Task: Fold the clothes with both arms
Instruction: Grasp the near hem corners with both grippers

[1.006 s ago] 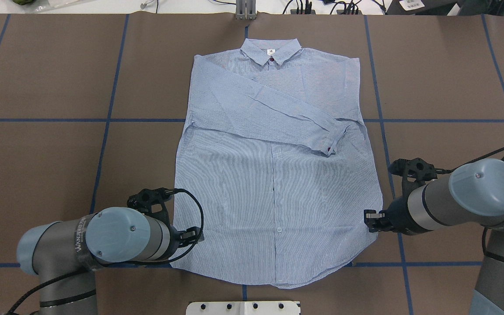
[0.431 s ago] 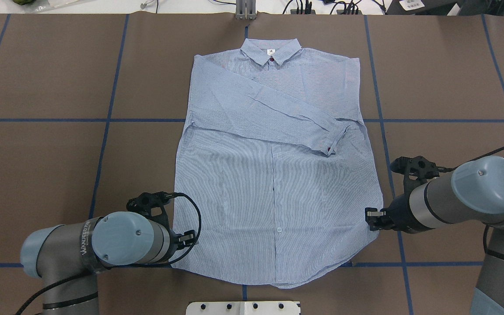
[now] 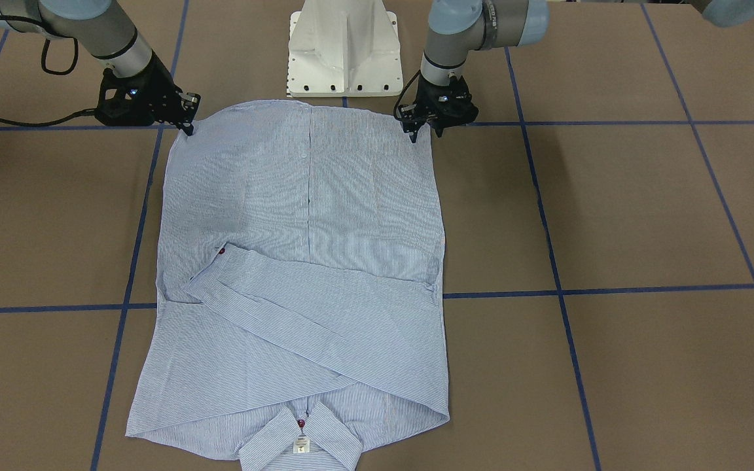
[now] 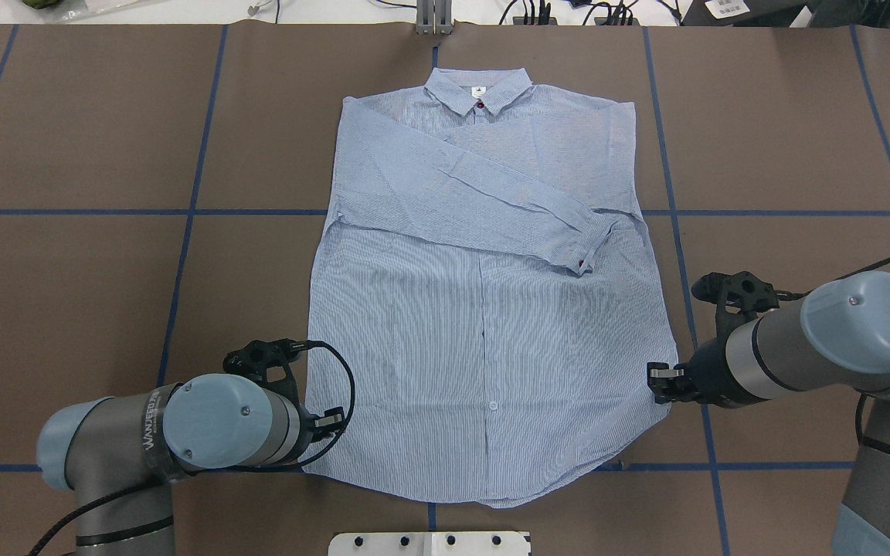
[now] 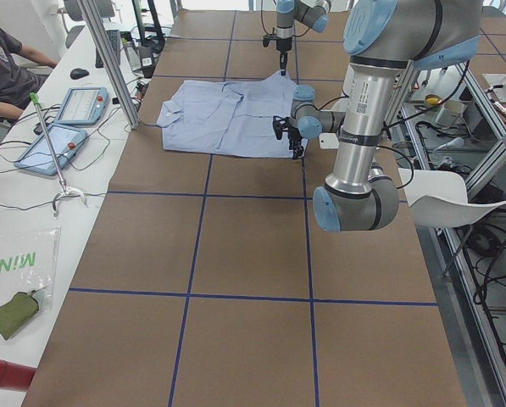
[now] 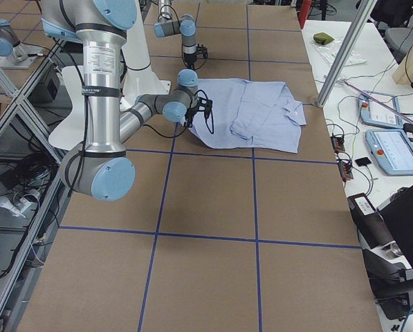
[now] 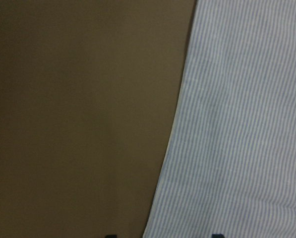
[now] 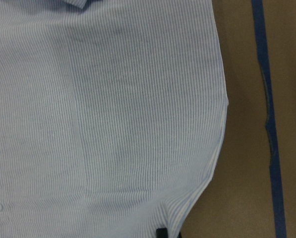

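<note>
The jaws of the left gripper (image 4: 334,422) stand apart. In its wrist view one tip sits over bare table and the other over cloth, so the side edge of the shirt (image 4: 484,324) runs between them, not pinched. The jaws of the right gripper (image 4: 659,384) are drawn together at the opposite hem corner. There the cloth puckers toward the single dark tip, which we read as a pinch on the fabric.

The shirt lies flat and face up, stretching away from both sets of jaws. Its hem is nearest them and its collar (image 4: 478,89) is farthest away. A sleeve (image 4: 507,202) is folded slantwise across the chest, well beyond the jaws.

We judge the cloth thin, light and limp (it already wrinkles at the right-hand pinch). It should sag between two holds and drag on the surface. The best holds look like the two hem corners, just inside the side edges, taking both layers.

Under it is the brown table (image 4: 105,270), and behind the jaws is the white pedestal (image 4: 429,543).
</note>
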Motion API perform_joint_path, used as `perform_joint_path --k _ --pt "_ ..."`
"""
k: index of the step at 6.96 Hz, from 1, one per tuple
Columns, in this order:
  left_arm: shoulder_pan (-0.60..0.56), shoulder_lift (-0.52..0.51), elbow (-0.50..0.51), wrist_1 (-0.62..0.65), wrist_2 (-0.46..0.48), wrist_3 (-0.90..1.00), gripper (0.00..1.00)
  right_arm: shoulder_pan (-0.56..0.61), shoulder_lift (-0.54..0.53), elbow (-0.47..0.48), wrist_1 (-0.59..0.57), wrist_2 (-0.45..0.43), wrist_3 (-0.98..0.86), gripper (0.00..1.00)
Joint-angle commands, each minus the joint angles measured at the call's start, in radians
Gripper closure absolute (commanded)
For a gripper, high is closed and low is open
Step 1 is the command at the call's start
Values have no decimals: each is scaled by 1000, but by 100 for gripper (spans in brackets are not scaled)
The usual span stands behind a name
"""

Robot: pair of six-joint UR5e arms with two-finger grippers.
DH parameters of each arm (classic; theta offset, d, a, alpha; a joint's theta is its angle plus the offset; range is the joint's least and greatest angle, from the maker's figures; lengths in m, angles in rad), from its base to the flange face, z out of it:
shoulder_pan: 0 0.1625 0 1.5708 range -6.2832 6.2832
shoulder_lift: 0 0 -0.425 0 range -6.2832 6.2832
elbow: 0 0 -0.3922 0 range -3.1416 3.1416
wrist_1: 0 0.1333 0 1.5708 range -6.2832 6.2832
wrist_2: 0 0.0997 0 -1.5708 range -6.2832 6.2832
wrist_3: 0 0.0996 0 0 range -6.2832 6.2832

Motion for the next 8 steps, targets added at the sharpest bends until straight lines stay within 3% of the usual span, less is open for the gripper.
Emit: perform_joint_path --k 1,4,5,8 --pt "0 0 2 0 0 0 41 7 -1 0 0 1 0 100" --pt "2 0 10 0 0 0 41 14 -3 0 -2 3 0 100" --pt "2 0 10 0 0 -2 45 14 -3 0 -2 3 0 100" --pt "2 -2 8 2 -3 -2 83 17 -7 0 -2 3 0 100"
